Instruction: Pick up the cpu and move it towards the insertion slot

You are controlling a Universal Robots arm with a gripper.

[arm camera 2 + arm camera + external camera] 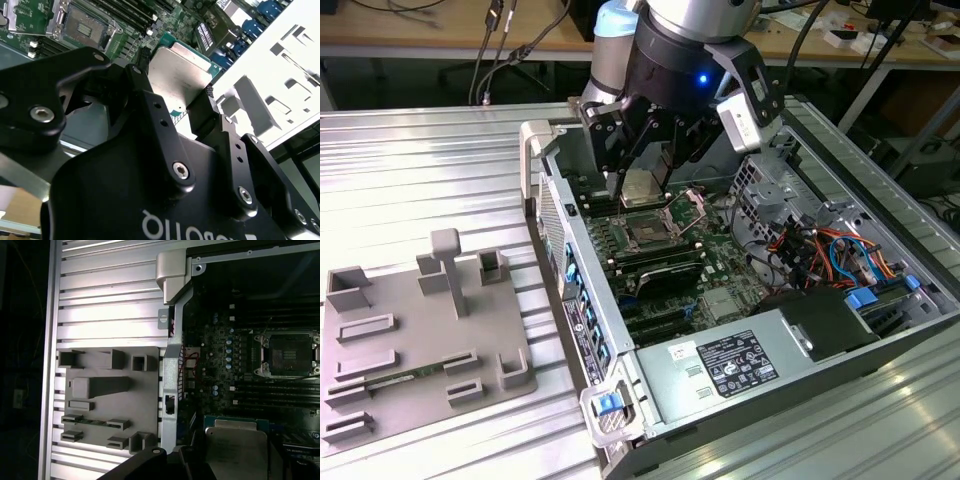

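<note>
My gripper (640,186) is shut on the cpu (638,187), a flat square chip with a pale silvery face, pinched by two opposite edges. It hangs inside the open computer case, a little above the motherboard. The insertion slot (648,232), a square socket with a silver frame and dark centre, lies just in front of and below the chip in the exterior view, with its bracket raised. In the second wrist view the cpu (180,70) sits between the black fingers (205,107), apart from the socket (85,25). The first wrist view shows the cpu (235,450) and the socket (287,355).
A grey fixture plate (420,330) with raised blocks lies on the ribbed metal table at the exterior view's left. The case wall (570,260) stands between plate and motherboard. Memory slots (660,270), a power supply (740,360) and coloured cables (820,250) crowd the case.
</note>
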